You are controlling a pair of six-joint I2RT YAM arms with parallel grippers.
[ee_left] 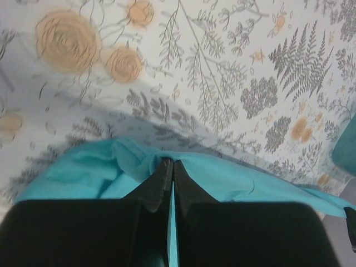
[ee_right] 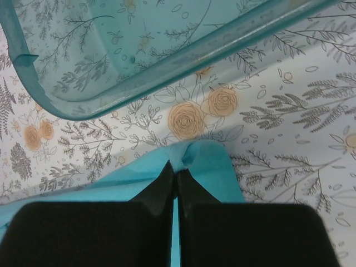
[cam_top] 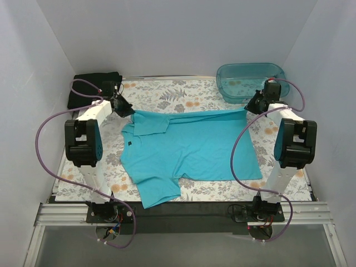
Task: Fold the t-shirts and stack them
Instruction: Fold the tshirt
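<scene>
The left gripper has its jaws pressed together, pinching a fold of the turquoise t-shirt. The cloth bunches up right at the jaw tips and runs away from them to both sides. Ahead of the tips is the flowered table cover.

The right gripper also has its jaws closed tight on this shirt. A small hump of turquoise cloth stands just ahead of its tips. Further ahead of them is the translucent teal tub. Its rim crosses the view and is apart from the cloth.

In the top view, the far edge of the turquoise shirt hangs in a line between the two pairs of jaws. It is raised and turned over a little. The rest of the shirt lies spread on the table behind the jaws, toward the arm bases. One sleeve reaches the near edge of the table cover.

The black t-shirt lies folded at the far corner, just beside the left jaws on their left. I cannot tell if it touches them.
</scene>
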